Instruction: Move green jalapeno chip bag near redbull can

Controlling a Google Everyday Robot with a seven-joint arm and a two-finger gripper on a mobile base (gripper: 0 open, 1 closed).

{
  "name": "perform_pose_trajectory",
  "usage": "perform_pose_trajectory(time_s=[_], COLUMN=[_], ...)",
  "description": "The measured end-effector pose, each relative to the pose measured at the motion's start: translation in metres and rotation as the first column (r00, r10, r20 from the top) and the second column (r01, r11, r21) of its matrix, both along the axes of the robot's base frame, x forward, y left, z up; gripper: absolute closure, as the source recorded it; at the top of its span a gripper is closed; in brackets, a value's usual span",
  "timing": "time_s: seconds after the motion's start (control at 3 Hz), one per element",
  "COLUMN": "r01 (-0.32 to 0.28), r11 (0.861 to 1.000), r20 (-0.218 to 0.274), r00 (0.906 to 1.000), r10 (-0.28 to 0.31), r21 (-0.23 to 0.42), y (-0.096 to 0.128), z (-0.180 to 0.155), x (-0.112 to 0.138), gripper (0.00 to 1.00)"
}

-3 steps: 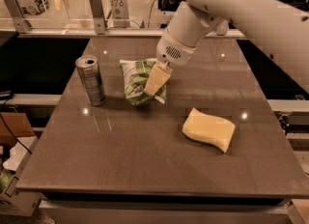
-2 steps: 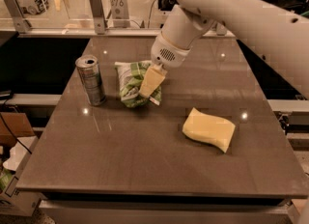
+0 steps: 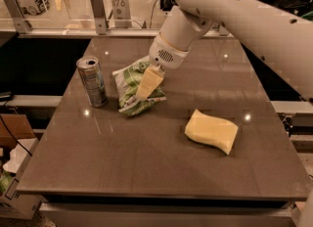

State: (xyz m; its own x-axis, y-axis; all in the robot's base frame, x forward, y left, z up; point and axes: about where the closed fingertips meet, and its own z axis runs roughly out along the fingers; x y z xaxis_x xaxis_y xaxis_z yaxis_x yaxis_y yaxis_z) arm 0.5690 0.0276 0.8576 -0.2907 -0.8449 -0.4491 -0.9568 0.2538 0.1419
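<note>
The green jalapeno chip bag point(image 3: 128, 90), crinkled green and white, lies on the brown table just right of the redbull can point(image 3: 92, 81), a small gap between them. The can stands upright near the table's left edge. My gripper point(image 3: 148, 83) comes down from the white arm at the upper right and sits on the bag's right half, one pale finger point(image 3: 149, 81) lying across its top. It is wide open and still opening at the bag, which rests at table level.
A pale yellow wavy-edged sponge block point(image 3: 211, 130) lies on the right part of the table point(image 3: 146, 172). A counter with metal posts and clutter runs behind the far edge. A cardboard box point(image 3: 12, 192) stands on the floor at the left.
My gripper and the chip bag have moved together to the left, closer to the can. The can and the sponge have not moved.
</note>
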Motion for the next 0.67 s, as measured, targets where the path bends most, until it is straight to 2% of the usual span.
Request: perform_pose_trajectory(time_s=[0.33, 0.67], r01=[0.002, 0.002], r11=[0.999, 0.999], r20=[0.003, 0.003], r00=[1.0, 1.0], r10=[-0.002, -0.003], r21=[0.037, 0.042], y=[-0.0046, -0.0054], z=[0.0038, 0.0043], x=[0.0015, 0.0015], gripper=[0.0, 0.0])
